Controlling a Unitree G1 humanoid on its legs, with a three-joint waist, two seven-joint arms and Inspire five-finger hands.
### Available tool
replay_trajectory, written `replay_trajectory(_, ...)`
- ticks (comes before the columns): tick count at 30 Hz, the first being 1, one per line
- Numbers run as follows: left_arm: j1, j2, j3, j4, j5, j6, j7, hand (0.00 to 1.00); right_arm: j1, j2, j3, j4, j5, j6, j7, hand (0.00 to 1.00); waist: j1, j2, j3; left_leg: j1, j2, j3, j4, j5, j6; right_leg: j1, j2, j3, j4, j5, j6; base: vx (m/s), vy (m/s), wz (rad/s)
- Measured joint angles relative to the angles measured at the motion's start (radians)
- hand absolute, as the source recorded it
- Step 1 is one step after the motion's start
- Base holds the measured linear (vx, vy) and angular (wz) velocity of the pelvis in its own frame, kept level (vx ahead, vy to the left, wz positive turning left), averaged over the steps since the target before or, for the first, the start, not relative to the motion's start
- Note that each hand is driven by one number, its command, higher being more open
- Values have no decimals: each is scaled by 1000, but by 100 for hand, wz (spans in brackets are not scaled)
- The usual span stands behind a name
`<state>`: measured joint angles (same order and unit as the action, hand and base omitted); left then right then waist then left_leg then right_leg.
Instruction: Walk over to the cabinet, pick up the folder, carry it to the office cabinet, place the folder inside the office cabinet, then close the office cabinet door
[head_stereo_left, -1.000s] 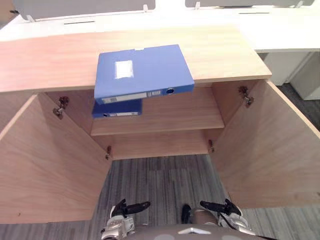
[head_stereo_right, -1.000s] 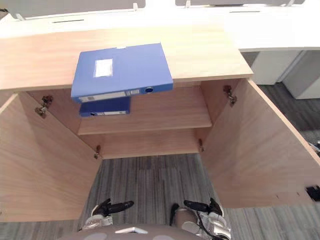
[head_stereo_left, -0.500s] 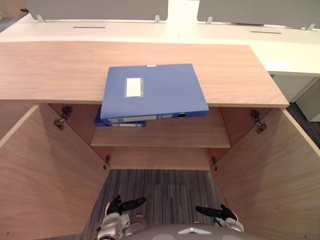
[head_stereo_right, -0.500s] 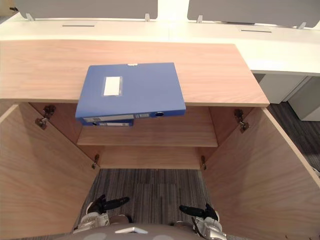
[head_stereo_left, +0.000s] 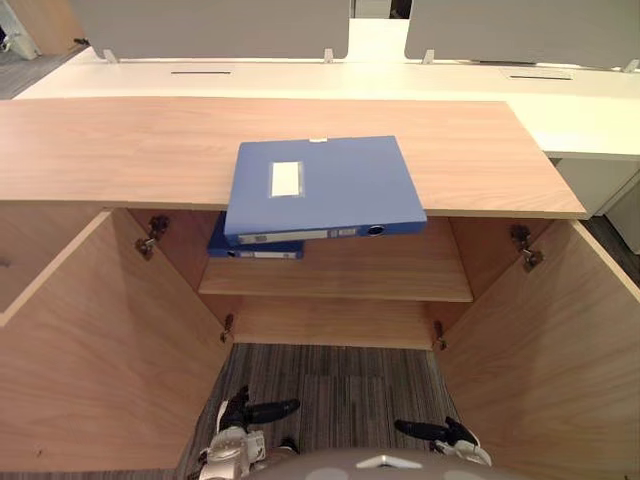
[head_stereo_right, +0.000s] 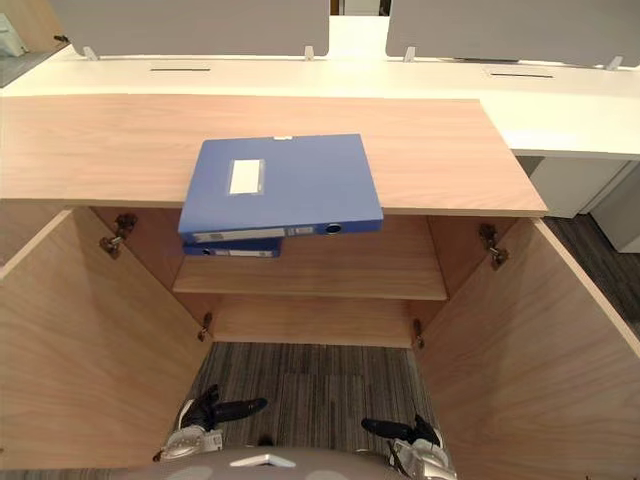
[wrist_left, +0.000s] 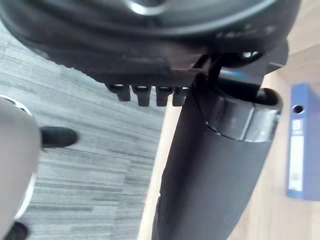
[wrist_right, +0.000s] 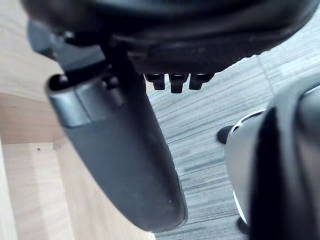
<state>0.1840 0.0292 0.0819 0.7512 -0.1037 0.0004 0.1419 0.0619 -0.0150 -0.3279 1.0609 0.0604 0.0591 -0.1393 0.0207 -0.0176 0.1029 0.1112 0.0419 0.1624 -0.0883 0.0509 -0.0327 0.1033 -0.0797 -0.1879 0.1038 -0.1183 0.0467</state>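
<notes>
A blue folder (head_stereo_left: 320, 188) with a white label lies flat on the wooden cabinet top (head_stereo_left: 120, 150), its spine overhanging the front edge. A second blue folder (head_stereo_left: 255, 248) lies on the shelf (head_stereo_left: 380, 275) inside, just beneath it. Both cabinet doors stand wide open. My left hand (head_stereo_left: 250, 412) and right hand (head_stereo_left: 435, 432) hang low over the carpet in front of the cabinet, far below the folders, open and holding nothing. In the left wrist view, a blue folder's spine (wrist_left: 300, 145) shows past the thumb (wrist_left: 210, 175).
The open left door (head_stereo_left: 90, 350) and right door (head_stereo_left: 560, 370) flank the space where I stand on grey striped carpet (head_stereo_left: 330, 385). White desks (head_stereo_left: 420, 80) with grey partition screens (head_stereo_left: 210, 28) run behind the cabinet.
The camera has moved: the cabinet now sits lower in the picture and more of the desks behind shows. The folders lie where they were, and both hands stay low.
</notes>
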Motion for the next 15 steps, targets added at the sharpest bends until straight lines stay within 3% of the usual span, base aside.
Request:
replay_trajectory(5, 88, 2, -63, -289, -14, -17, 5, 100, 26, -3, 41, -48, 0, -12, -4, 100, 2, 0, 3, -3, -13, -16, 0, -1, 1, 0, -9, 3, -3, -1, 6, -42, 36, 6)
replay_trajectory(15, 127, 41, -69, -741, -1, -83, 4, 100, 41, -6, 44, -67, -1, -16, 3, 100, 8, 14, -2, -3, -12, -36, 1, 1, 7, 13, -3, 21, -10, -2, 7, 9, -5, 2)
